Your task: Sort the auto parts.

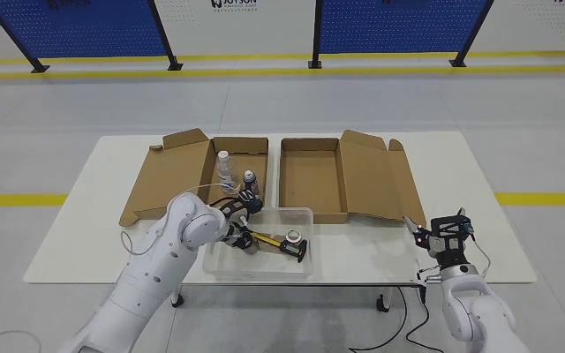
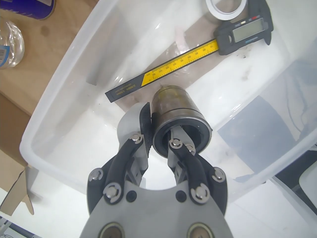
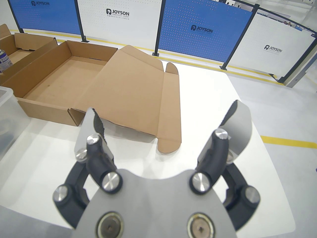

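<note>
Left gripper [image 2: 162, 130] clamps the wall of a metal sleeve [image 2: 177, 110], one finger in the bore and one outside. The sleeve's long axis continues the fingers' line down into the clear tub [image 2: 74, 55], just beside the caliper [image 2: 188, 55]. In the top view, the stocked box [image 1: 252, 152] lies at 12 o'clock and the empty box [image 1: 311, 181] at 2. Right gripper [image 3: 164, 115], jaws wide, sits well apart at 3 o'clock.

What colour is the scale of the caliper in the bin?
The caliper's scale is yellow, with black marks; the left wrist view shows it best.

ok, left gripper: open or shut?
Shut on the metal sleeve: the left gripper pinches its wall, one finger inside the bore, one outside.
</note>
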Tool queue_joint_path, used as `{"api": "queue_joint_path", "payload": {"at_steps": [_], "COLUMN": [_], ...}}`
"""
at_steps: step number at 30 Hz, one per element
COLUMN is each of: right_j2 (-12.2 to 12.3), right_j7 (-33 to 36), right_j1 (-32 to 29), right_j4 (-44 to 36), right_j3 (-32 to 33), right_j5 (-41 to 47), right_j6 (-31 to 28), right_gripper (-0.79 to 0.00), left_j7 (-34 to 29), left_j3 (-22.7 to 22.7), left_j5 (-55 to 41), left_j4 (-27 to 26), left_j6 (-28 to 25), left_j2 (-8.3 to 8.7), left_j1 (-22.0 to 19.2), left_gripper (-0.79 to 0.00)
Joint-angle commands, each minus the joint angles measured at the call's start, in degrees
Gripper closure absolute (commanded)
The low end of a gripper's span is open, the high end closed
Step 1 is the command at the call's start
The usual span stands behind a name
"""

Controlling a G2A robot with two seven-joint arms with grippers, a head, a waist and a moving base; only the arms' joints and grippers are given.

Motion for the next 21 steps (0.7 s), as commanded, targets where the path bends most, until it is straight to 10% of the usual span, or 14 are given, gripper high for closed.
{"api": "queue_joint_path", "payload": {"at_steps": [1,21], "right_j2": [0.0,0.0], "right_j7": [0.0,0.0], "right_j1": [0.0,0.0], "right_j4": [0.0,0.0], "right_j3": [0.0,0.0], "right_j5": [0.0,0.0], "right_j6": [0.0,0.0], "right_gripper": [-0.785,-0.785], "left_j7": [-0.37,-5.97], "left_j3": [-0.2,-2.7], "left_j5": [-0.34,-7.11], "left_j4": [-1.66,-14.73], "left_j6": [-0.05,-1.27], "left_j2": [0.19,2.23], "left_j1": [0.55,5.04], "left_gripper": [0.0,0.0]}}
